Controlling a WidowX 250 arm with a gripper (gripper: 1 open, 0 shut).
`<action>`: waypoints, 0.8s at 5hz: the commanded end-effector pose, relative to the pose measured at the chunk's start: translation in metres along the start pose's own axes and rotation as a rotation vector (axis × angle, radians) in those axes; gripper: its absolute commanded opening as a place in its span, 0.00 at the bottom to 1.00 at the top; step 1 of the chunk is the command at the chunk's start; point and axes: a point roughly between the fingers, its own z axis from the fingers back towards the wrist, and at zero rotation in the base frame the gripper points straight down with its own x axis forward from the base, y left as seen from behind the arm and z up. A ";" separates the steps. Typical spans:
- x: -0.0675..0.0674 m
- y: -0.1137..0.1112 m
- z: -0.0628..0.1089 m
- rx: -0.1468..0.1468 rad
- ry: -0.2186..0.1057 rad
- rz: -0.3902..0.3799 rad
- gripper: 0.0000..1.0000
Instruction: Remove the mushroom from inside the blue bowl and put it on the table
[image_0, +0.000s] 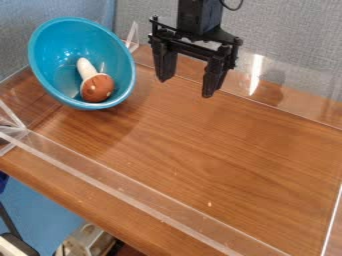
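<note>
The mushroom (91, 84) lies on its side inside the blue bowl (54, 45), its reddish-brown cap low against the near wall and its pale stem pointing up toward the middle; the bowl sits tipped at the far left corner of the table (201, 150), its open mouth turned toward the camera. The black claw (187, 75) hangs over the back of the table to the right of the bowl, apart from it, pointing down with its two fingers spread wide and nothing between them. Low clear walls (134, 185) edge the table, and the wood between claw and bowl is bare.
</note>
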 end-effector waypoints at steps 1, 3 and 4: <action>0.001 0.016 0.000 -0.001 -0.004 0.046 1.00; 0.003 0.080 -0.005 0.006 -0.017 0.221 1.00; 0.003 0.124 -0.011 0.018 -0.029 0.300 1.00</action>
